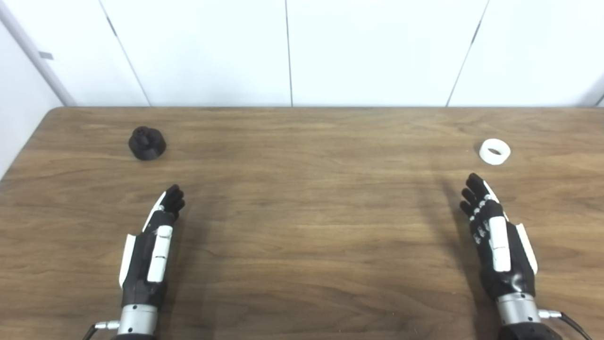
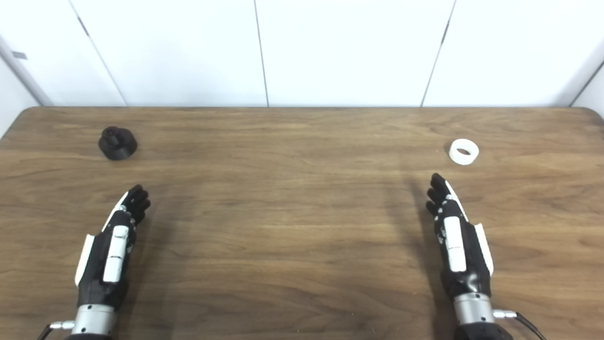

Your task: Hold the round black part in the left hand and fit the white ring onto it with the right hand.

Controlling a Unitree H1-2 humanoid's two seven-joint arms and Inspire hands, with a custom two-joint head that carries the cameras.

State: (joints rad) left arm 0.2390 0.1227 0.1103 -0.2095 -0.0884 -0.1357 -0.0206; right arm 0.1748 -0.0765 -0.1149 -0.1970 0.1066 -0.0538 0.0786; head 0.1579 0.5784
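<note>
The round black part (image 1: 147, 142) stands on the wooden table (image 1: 302, 212) at the far left, a knob on its top. Across the table at the far right lies the white ring (image 1: 494, 151), hole facing up. My left hand (image 1: 153, 245) hovers low over the table in front of the black part, fingers stretched toward it, open and holding nothing. My right hand (image 1: 498, 241) is likewise open and empty, its fingertips a short way short of the ring.
White wall panels (image 1: 288, 52) rise behind the table's far edge. The table's rounded left corner (image 1: 52, 113) lies near the black part.
</note>
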